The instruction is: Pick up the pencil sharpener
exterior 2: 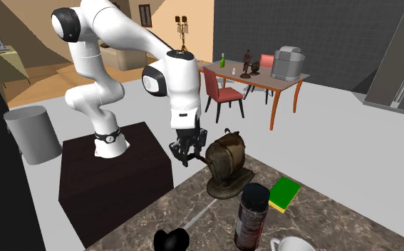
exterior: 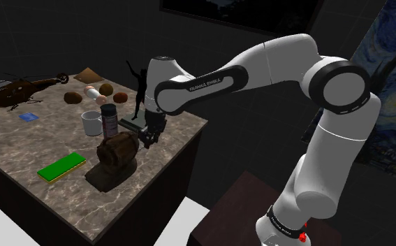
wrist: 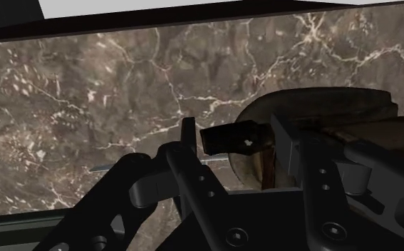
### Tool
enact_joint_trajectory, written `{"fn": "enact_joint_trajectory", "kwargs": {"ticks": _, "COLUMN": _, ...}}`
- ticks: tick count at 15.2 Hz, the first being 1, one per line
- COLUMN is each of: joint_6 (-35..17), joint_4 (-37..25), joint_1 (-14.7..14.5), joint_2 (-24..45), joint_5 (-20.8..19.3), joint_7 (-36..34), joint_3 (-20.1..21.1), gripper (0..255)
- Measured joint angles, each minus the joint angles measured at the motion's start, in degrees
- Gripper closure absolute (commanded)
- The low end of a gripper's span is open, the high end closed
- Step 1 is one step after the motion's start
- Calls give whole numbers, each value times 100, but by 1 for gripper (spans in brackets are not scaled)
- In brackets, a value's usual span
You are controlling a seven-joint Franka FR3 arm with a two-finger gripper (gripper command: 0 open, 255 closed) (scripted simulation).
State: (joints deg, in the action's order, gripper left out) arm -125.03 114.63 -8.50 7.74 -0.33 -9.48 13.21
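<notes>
**Claw (wrist: pixel 236 140) at the pencil sharpener (exterior: pixel 118 151).** The claw hangs low over the marble desk (wrist: pixel 86 85). Its two black fingers (wrist: pixel 189 135) are moderately apart, one on each side of the sharpener's dark crank (wrist: pixel 230 137). They bracket the crank closely, but no firm clamp on it can be made out, so nothing is counted as held.

The sharpener is a brown barrel-shaped body on a base. It stands on the desk just beyond the crank, near the edge that faces the arm's stand (exterior 2: pixel 115 185). Near it, on the shoulder view's left, lies a green and yellow sponge. Farther along stand a dark can (exterior: pixel 109 119) and a white mug (exterior: pixel 91 123), close together. At the far end lies a model helicopter (exterior: pixel 18 91).

Hazards, as judged: the crank is thin and set to one side of a bulky body. A lift by it could let the body swing down, turn on the crank, or slip free. A closure slightly off line would push the sharpener toward the sponge or the desk edge instead of gripping it.
</notes>
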Motion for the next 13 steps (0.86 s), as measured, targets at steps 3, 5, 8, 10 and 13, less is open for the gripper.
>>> {"fn": "enact_joint_trajectory", "kwargs": {"ticks": 3, "joint_6": 194, "joint_4": -113, "joint_1": 2, "joint_2": -80, "joint_5": 21, "joint_7": 8, "joint_3": 4, "gripper": 255}}
{"fn": "enact_joint_trajectory", "kwargs": {"ticks": 5, "joint_6": 360, "joint_4": -215, "joint_1": 4, "joint_2": -145, "joint_5": 41, "joint_7": 18, "joint_3": 7, "gripper": 255}}
{"fn": "enact_joint_trajectory", "kwargs": {"ticks": 8, "joint_6": 580, "joint_4": -353, "joint_1": 2, "joint_2": -227, "joint_5": 60, "joint_7": 15, "joint_3": 14, "gripper": 255}}
{"fn": "enact_joint_trajectory", "kwargs": {"ticks": 10, "joint_6": 723, "joint_4": -467, "joint_1": 4, "joint_2": -255, "joint_5": 66, "joint_7": 20, "joint_3": 13, "gripper": 255}}
{"fn": "enact_joint_trajectory", "kwargs": {"ticks": 13, "joint_6": 909, "joint_4": -581, "joint_1": 9, "joint_2": -329, "joint_5": 86, "joint_7": 31, "joint_3": 13, "gripper": 255}}
